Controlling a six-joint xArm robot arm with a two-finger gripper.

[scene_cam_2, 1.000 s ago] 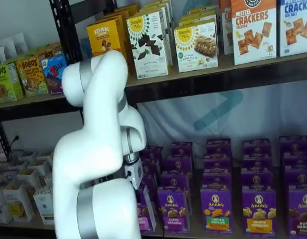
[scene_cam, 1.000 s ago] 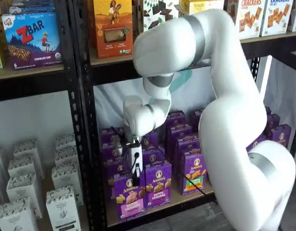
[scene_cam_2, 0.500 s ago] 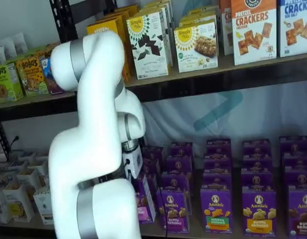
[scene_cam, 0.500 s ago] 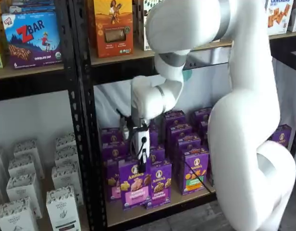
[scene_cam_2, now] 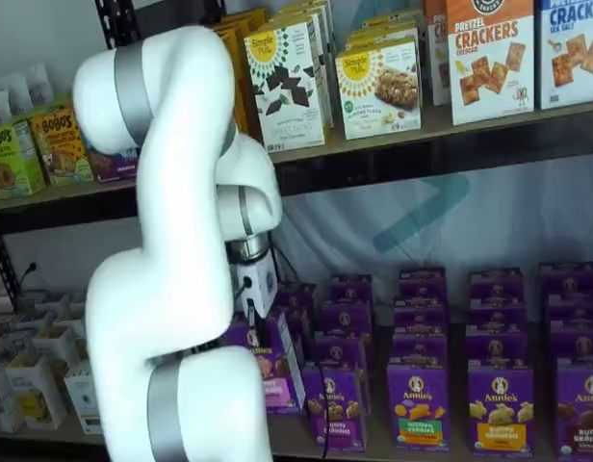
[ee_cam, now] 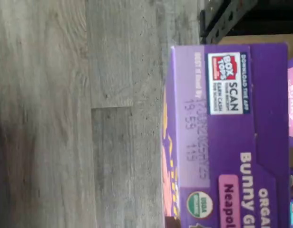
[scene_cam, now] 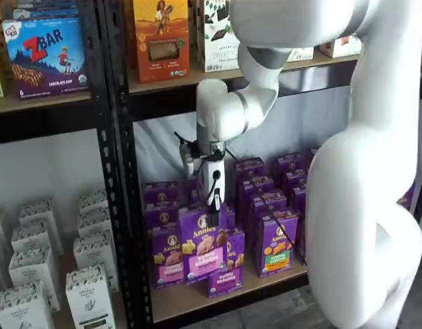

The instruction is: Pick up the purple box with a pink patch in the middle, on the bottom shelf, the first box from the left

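Gripper (scene_cam: 212, 214) hangs straight down from the white wrist in a shelf view, and its black fingers meet the top of the purple box (scene_cam: 202, 252). By my reading the fingers are clamped on that box: it sits higher than its neighbours and leans a little, so it looks lifted clear of the bottom shelf (scene_cam: 197, 303), though the fingertips themselves are hard to make out against the dark carton top. In the other shelf view the box (scene_cam_2: 270, 371) shows only partly, behind the arm, tilted and raised above the front row.

The wrist view shows the box's (ee_cam: 222, 142) top flap close up, with grey plank floor (ee_cam: 80, 114) beyond it. That suggests the box is at the front edge, still over the board.

The pink band on its face marks it as the right carton. Just right of it stands a purple carton with a purple band (scene_cam: 228, 260), and further right one with an orange-green patch (scene_cam: 276, 243); both stand on the board. More purple cartons fill the rows behind.

The step in hand seems to be the lift and withdrawal. The next move calls for drawing the box toward the near side, away from the shelf, keeping it level and clear of the neighbour on its right and of the upright (scene_cam: 118, 171) on its left.
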